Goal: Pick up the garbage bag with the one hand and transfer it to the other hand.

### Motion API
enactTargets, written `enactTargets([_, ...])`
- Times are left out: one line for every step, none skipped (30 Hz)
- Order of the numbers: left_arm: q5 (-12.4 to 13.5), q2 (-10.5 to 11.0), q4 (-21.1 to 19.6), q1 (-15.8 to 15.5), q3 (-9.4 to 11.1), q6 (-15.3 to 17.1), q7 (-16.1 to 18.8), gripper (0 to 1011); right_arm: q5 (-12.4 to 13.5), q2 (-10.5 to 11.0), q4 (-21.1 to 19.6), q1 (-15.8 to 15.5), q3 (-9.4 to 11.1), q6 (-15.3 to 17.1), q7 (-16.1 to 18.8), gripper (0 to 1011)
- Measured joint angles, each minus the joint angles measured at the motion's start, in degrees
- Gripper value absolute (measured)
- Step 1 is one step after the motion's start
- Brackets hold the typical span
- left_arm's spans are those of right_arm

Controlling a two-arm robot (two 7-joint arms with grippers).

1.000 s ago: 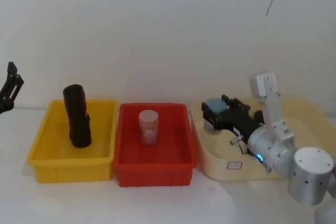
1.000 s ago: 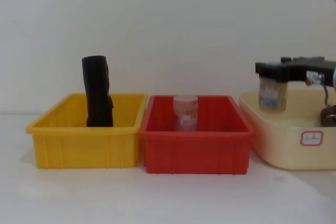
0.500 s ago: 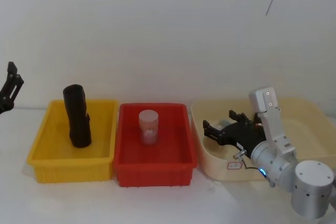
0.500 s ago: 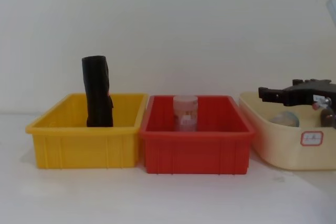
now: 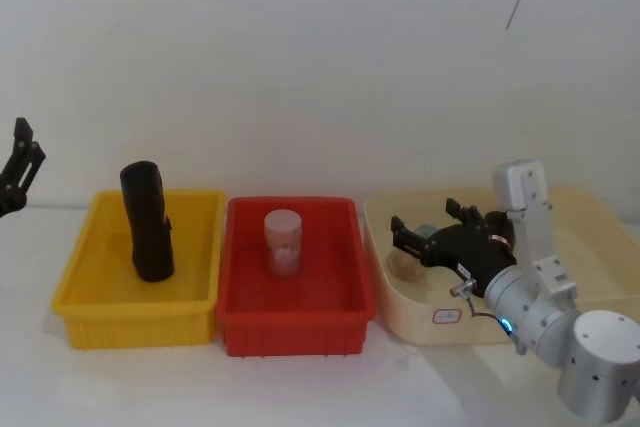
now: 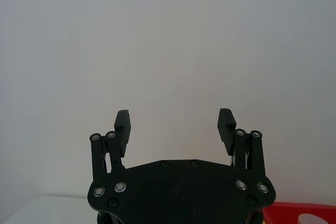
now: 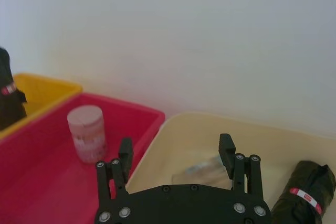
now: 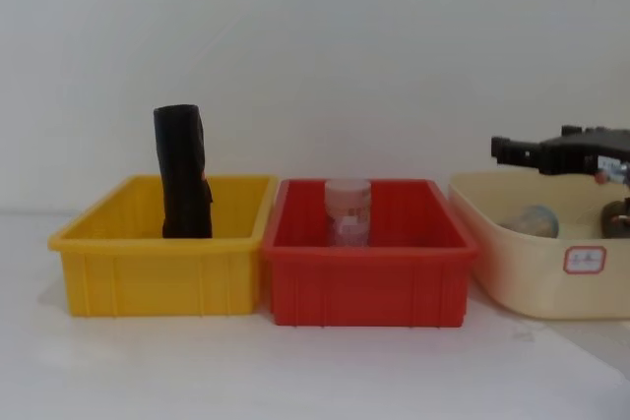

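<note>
The garbage bag (image 5: 147, 221) is a tall black roll that stands upright in the yellow bin (image 5: 80, 292) at the left. From the chest it shows as the garbage bag (image 8: 182, 172), and its red-and-white band (image 7: 8, 88) shows in the right wrist view. My right gripper (image 5: 425, 230) hovers open and empty over the left part of the cream bin (image 5: 590, 215); I also see this gripper (image 7: 176, 153) from its wrist and this gripper (image 8: 532, 152) from the chest. My left gripper (image 6: 175, 124) is open, raised far to the left of the bins, and appears as the left gripper (image 5: 20, 162) at the head view's edge.
A red bin (image 5: 295, 322) in the middle holds an upright translucent jar (image 5: 283, 240). In the cream bin lie a small jar (image 8: 536, 220) on its side and a second black roll (image 7: 304, 198) with a red-and-white band. The white table spreads in front of the bins.
My right gripper held a blue-lidded jar over the cream bin, let it go there, then rose a little and drew back to the right. The left arm stayed still.
</note>
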Motion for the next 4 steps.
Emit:
enactTargets([0.0,0.0,0.0,0.0,0.0,0.0,0.0,1002,0.2,-0.1,-0.4,-0.2,0.2,0.0,-0.1,1001])
enactTargets([0.0,0.0,0.0,0.0,0.0,0.0,0.0,1002,0.4,-0.2,-1.6,-0.8,0.6,-0.1,-0.2,1001])
enactTargets([0.0,0.0,0.0,0.0,0.0,0.0,0.0,1002,0.6,-0.3,-2.0,-1.0,0.8,-0.1,-0.2,1001])
enactTargets([0.0,0.0,0.0,0.0,0.0,0.0,0.0,1002,0.8,-0.3,-2.5,-1.3,0.9,-0.2,-0.3,1001])
